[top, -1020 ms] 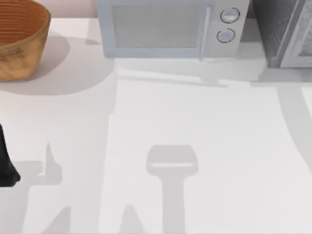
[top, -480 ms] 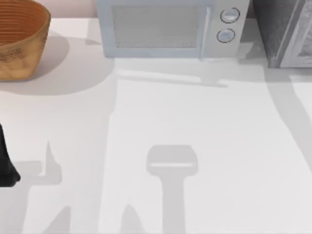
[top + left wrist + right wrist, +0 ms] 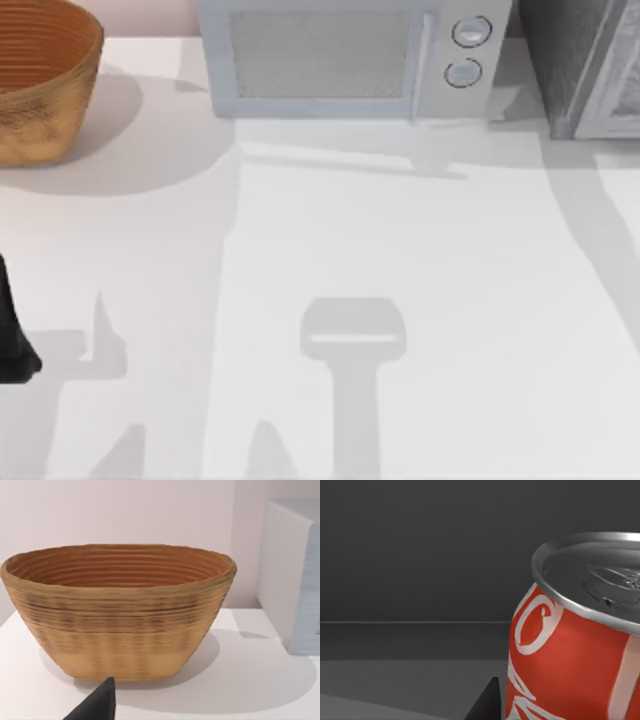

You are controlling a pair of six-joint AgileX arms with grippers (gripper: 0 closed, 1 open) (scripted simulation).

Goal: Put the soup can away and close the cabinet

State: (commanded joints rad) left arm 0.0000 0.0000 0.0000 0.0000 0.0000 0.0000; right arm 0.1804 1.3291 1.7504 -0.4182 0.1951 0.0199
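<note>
The soup can (image 3: 575, 645) sits close before the right wrist camera inside a dark grey space, seemingly the cabinet (image 3: 585, 65) at the bench's (image 3: 400, 250) far right, and whether the right end effector pinches it I cannot tell. The left arm (image 3: 15, 330) idles at the left edge; its end effector's state is equally unclear. The can looks slightly tilted, so releasing early could topple it, and it could then block the door.

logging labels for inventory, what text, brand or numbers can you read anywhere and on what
No text can be read whole in any view.
soup can: white curled lettering on the red label, cut off at the frame edge in the right wrist view; no full word readable.
microwave: two round knobs, no legible marks.
basket and cabinet: no writing seen.
</note>
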